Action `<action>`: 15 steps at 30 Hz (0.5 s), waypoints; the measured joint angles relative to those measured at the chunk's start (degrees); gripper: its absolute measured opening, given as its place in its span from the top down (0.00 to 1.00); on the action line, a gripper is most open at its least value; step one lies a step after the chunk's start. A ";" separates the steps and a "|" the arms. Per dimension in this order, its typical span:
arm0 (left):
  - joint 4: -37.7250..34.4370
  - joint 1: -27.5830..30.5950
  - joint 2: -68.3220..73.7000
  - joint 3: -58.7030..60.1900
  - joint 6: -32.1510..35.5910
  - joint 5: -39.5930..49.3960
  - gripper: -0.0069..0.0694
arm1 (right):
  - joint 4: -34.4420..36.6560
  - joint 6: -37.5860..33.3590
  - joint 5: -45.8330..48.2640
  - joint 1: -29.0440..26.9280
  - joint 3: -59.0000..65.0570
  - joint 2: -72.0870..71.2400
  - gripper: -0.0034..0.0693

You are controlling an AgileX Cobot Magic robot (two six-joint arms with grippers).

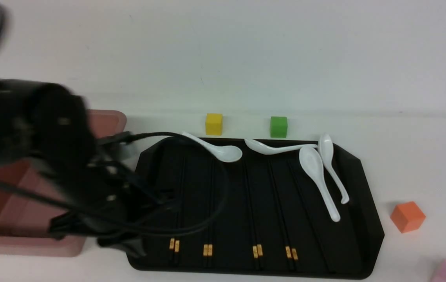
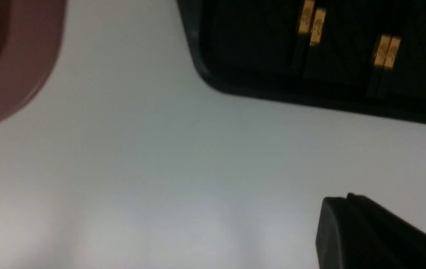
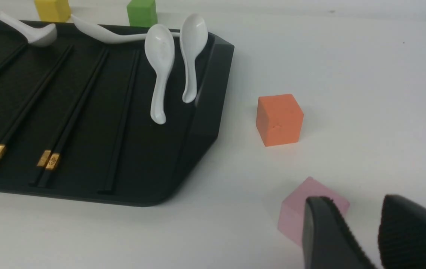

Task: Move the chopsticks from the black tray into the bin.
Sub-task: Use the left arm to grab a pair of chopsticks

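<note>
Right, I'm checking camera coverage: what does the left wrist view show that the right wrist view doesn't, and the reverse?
Only the left wrist view: the rounded dusty-pink plastic bin and the left gripper's dark jaws.

Only the right wrist view: the white ceramic spoons, the yellow block, the green block, the orange block, the pink block and the right gripper, its jaws apart.

Both: the flat glossy black tray, thin black chopsticks with gold bands, and the white tabletop.
</note>
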 joint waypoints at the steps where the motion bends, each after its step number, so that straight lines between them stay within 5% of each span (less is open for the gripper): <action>1: 0.87 -0.88 1.68 -1.35 -0.18 0.00 0.85 | 0.00 0.00 0.00 0.00 0.00 0.00 0.62; 10: 10.04 -2.75 16.79 -13.29 -0.30 -1.12 0.49 | 0.00 0.00 0.00 0.00 0.00 0.00 0.62; 15: 13.37 -2.75 21.71 -15.64 -0.30 -2.23 0.42 | 0.00 0.00 0.00 0.00 0.00 0.00 0.62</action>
